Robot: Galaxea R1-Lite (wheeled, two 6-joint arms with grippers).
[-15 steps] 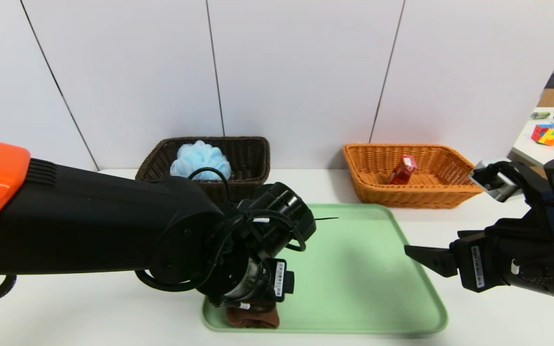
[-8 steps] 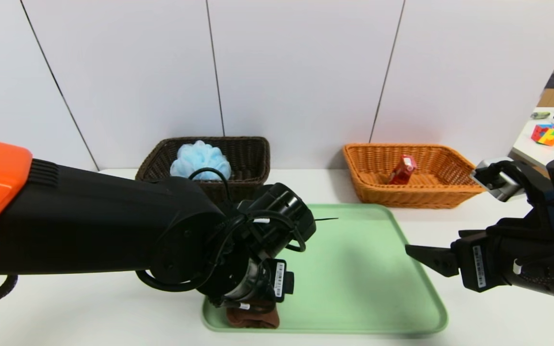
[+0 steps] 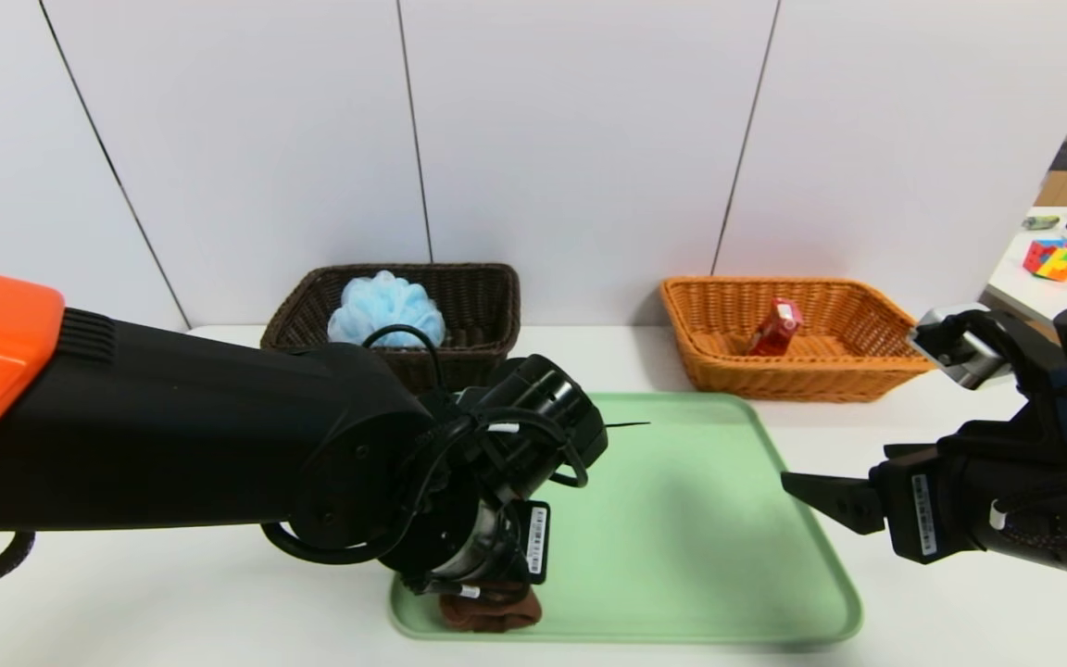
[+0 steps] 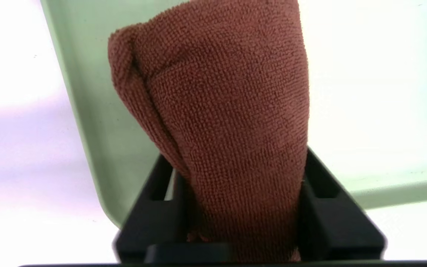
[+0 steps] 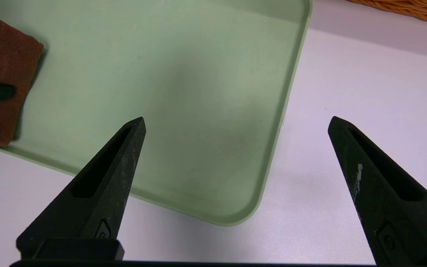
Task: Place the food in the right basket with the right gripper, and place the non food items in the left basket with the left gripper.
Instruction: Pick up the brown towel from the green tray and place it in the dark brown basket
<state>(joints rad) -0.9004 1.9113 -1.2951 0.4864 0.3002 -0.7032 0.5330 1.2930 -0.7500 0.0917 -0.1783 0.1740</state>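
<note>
left pincer (image 4: 235, 222) pinching the brown cloth (image 4: 221, 122) at the near-left corner of the green tray (image 3: 728, 556), right pincer (image 5: 235, 122) spread wide, hovering just off the tray's right edge over the white surface (image 3: 172, 602)

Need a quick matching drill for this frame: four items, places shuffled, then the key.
1 brown cloth
2 blue bath pouf
3 red carton
4 right gripper

a in the orange basket
b open, over the green tray's right edge
c in the dark basket
d pinched in the left gripper, on the tray

Pairs: 1-d, 2-c, 3-a, 4-b
</note>
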